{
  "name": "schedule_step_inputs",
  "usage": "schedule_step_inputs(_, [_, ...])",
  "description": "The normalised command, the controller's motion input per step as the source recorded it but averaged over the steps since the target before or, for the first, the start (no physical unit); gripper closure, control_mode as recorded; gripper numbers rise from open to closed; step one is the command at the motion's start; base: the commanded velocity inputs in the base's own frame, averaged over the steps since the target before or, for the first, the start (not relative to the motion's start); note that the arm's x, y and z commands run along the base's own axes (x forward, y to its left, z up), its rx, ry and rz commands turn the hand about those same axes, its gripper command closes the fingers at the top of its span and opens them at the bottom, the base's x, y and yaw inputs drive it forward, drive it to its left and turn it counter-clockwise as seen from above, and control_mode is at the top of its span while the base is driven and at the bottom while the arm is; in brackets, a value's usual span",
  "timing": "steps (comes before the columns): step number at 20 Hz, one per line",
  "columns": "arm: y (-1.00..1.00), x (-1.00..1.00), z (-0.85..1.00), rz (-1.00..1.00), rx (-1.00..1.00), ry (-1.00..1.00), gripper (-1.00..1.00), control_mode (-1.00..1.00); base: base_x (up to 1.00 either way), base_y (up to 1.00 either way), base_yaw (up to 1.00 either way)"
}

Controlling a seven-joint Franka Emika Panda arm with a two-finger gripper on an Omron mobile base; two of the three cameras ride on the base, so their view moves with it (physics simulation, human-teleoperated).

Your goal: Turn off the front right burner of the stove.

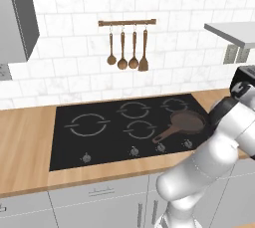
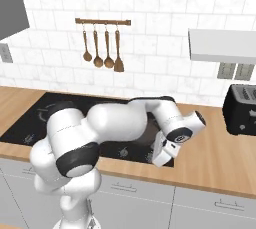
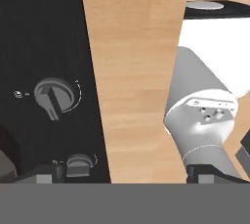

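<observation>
The gripper (image 3: 126,176) is being held wide open with nothing in it, just above the front edge of the stove (image 3: 44,32); a round knob (image 3: 51,94) is being seen close ahead; the front right burner (image 1: 188,120) is being covered by a brown pan (image 1: 185,123).

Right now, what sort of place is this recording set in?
A rendered home kitchen, by the look of it: a black glass stove set in a wooden counter, wooden utensils on a rail against white tiles, and a black toaster.
</observation>
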Motion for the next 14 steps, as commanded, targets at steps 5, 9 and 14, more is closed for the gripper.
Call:
schedule_step_inputs(5, [0.08, 0.10, -0.13, -0.02, 0.00, 0.07, -1.00, -1.00, 0.00, 0.00, 0.00])
schedule_step_inputs(9, [0.06, 0.03, -0.21, -0.02, 0.00, 0.09, -1.00, -1.00, 0.00, 0.00, 0.00])
schedule_step_inputs(14, [0.00, 0.00, -0.15, -0.03, 0.00, 0.04, -1.00, -1.00, 0.00, 0.00, 0.00])
